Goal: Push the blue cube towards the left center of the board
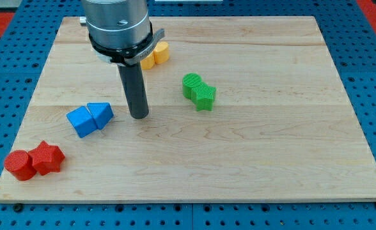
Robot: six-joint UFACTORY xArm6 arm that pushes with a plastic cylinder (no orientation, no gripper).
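Standing upright on the wooden board (252, 153), my rod ends in my tip (139, 117), which rests on the wood just to the view's right of the two blue blocks and clear of them. The rod carries no jaws, so it grasps nothing; it only bears on the board. The blue cube (81, 121) lies in the left half of the board, a little below mid-height, and touches the blue triangular block (101, 114) on its right side. That triangular block sits between the cube and my tip. Two green blocks (199, 91), pressed together, lie to the view's right of my tip and slightly higher, well apart from it. Yellow blocks (157, 54) show partly behind my arm's housing near the view's top; their shapes I cannot tell. At the lower left corner, a red cylinder (18, 165) touches a red star-shaped block (47, 157), both well apart from the blue pair.
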